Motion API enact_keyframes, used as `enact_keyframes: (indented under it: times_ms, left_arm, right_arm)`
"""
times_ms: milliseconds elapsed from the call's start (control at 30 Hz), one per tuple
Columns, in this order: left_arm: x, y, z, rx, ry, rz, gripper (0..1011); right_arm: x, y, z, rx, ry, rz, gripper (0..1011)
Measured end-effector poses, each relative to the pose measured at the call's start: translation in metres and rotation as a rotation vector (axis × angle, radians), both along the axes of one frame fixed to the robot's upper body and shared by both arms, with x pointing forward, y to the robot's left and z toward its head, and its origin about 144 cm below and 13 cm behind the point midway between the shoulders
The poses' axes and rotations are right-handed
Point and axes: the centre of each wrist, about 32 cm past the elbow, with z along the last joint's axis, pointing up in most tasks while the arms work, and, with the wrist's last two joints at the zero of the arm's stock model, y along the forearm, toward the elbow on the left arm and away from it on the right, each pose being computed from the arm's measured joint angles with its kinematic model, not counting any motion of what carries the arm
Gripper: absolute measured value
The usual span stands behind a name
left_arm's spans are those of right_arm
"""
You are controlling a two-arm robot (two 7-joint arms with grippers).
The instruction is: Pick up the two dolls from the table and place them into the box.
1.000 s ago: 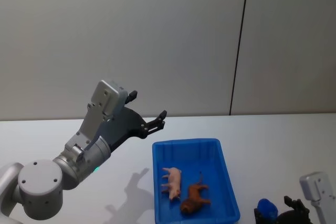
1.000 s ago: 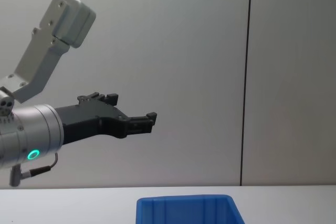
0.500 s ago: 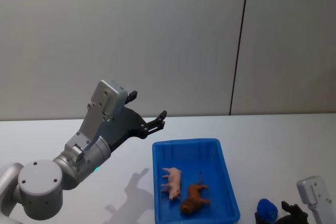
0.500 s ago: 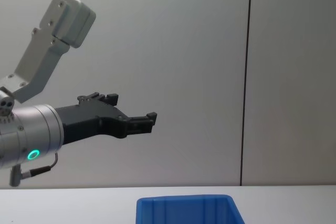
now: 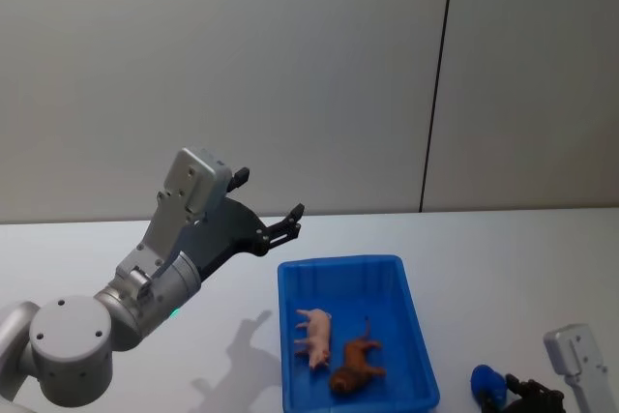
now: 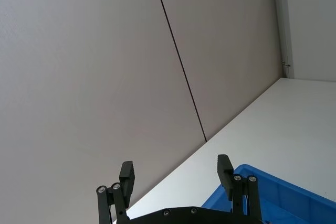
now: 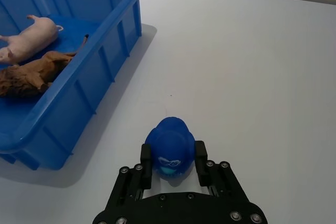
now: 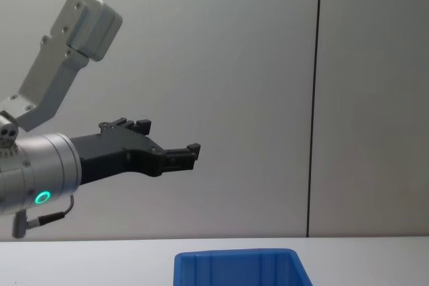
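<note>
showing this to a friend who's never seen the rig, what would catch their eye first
Most striking is the bright blue box on the white table, with a pink pig doll and a brown animal doll lying inside. Left of it, the left pincer hangs open in the air, while the right pincer is closing on a blue duck toy beside the box.

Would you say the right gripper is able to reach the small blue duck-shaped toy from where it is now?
Probably yes: the right gripper already has its jaws either side of the small blue duck-shaped toy on the plain white table, with nothing between them.
</note>
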Motion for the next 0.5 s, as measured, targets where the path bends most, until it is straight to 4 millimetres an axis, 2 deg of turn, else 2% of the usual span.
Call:
enact_keyframes:
  times_ms: [33,400,500]
  left_arm:
    - [0.0,0.0,0.0,0.0,0.0,0.0,1001]
    - [0.0,0.0,0.0,0.0,0.0,0.0,1001]
    - [0.0,0.0,0.0,0.0,0.0,0.0,1001]
  right_arm:
    - [0.0007,-0.0004,-0.0003,0.0,0.0,-0.001,461]
    - [0.0036,-0.0024,0.0003,-0.005,-0.013,0.001,371]
    - [0.0042,-0.0027,0.0019,-0.007,-0.027,0.005,317]
